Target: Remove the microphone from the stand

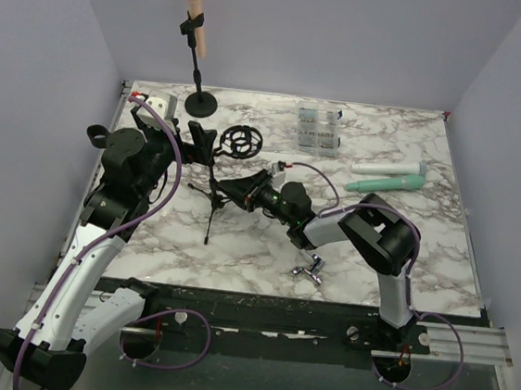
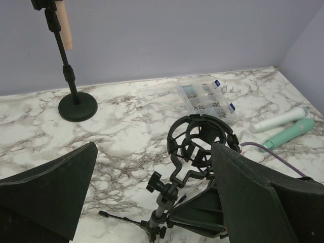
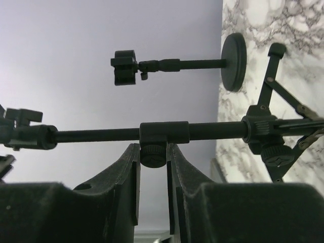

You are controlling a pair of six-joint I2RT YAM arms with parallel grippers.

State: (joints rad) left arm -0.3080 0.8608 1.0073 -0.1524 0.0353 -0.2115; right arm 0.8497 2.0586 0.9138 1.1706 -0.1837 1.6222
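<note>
A beige microphone [image 1: 195, 2] sits in the clip of a tall stand with a round black base [image 1: 201, 105] at the back left; it also shows in the left wrist view as microphone [image 2: 65, 25] over base [image 2: 77, 107]. Nearer stands a black tripod stand [image 1: 213, 199] carrying an empty shock mount [image 1: 240, 142]. My right gripper [image 3: 153, 152] is shut on the knob of the collar on that tripod's pole [image 3: 101, 134]; from above the right gripper [image 1: 230, 190] lies low beside the pole. My left gripper [image 2: 152, 197] is open, close to the shock mount [image 2: 202, 142].
A clear parts box [image 1: 318, 129] stands at the back centre. A white microphone [image 1: 389, 168] and a teal one [image 1: 385, 183] lie to the right. A small metal piece [image 1: 307, 274] rests near the front edge. Purple cables trail from both arms.
</note>
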